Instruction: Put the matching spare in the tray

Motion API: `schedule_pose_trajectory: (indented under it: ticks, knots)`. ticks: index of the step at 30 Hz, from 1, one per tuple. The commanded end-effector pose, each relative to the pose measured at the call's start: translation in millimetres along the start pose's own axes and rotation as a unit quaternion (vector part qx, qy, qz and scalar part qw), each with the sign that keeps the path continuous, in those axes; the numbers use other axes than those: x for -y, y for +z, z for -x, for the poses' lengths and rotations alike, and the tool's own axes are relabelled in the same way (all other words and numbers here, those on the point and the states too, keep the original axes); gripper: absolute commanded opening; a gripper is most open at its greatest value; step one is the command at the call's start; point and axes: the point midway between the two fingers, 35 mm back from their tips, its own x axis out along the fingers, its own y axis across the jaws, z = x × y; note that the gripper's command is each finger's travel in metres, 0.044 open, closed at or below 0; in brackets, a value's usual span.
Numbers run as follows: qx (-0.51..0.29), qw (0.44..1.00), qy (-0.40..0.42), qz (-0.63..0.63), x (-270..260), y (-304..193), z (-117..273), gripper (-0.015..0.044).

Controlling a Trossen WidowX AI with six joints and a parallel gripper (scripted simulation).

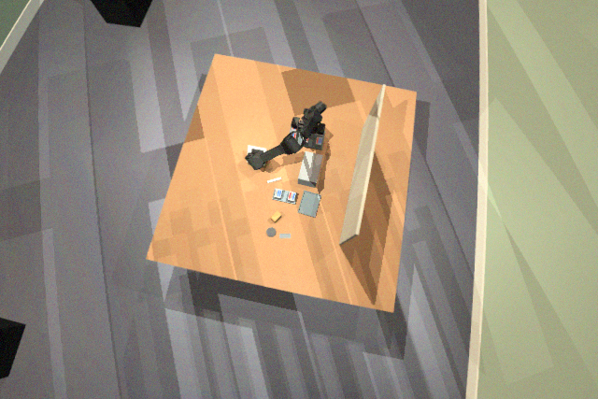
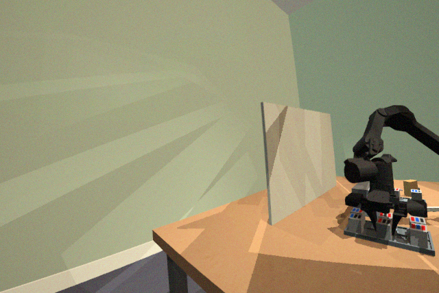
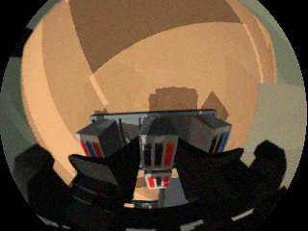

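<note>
My gripper (image 2: 384,229) (image 3: 156,137) is pointed down over the spare rack (image 2: 365,236) (image 3: 111,115), shut on the middle spare, a grey block (image 2: 383,219) (image 3: 158,140) with black and red stripes. I cannot tell whether it is off the rack. A red-and-blue striped spare (image 2: 418,235) (image 3: 98,137) and a blue-and-black striped spare (image 2: 354,217) (image 3: 212,134) stand either side. The flat grey tray (image 1: 308,204) lies beyond the grey box (image 1: 308,168). A small rack beside the tray holds two striped units (image 1: 278,193) (image 1: 291,196). The spares' striped codes are readable.
A tall pale panel (image 1: 364,167) (image 2: 301,158) stands along one side of the table. A yellow block (image 1: 276,216), a grey disc (image 1: 271,232) and a small pale plate (image 1: 285,235) lie past the small rack. A white strip (image 1: 274,179) lies nearer the arm base.
</note>
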Motion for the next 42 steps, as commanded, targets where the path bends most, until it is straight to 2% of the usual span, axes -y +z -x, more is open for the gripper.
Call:
schedule_pose_trajectory:
  ticks: [1, 2, 6, 14, 24, 33, 42]
  knots:
    - [0.0, 1.0, 0.0, 0.0, 0, 0, 0, 0.0103]
    - [0.0, 1.0, 0.0, 0.0, 0, 0, 0, 0.0096]
    - [0.0, 1.0, 0.0, 0.0, 0, 0, 0, 0.0]
    - [0.0, 1.0, 0.0, 0.0, 0, 0, 1, 0.0]
    - [0.001, 1.0, -0.001, 0.002, 0, 1, 74, 0.0]
    - [0.001, 1.0, -0.005, 0.004, 0, 1, 80, 0.0]
    - [0.001, 1.0, -0.001, 0.003, -7, -2, 132, 0.0]
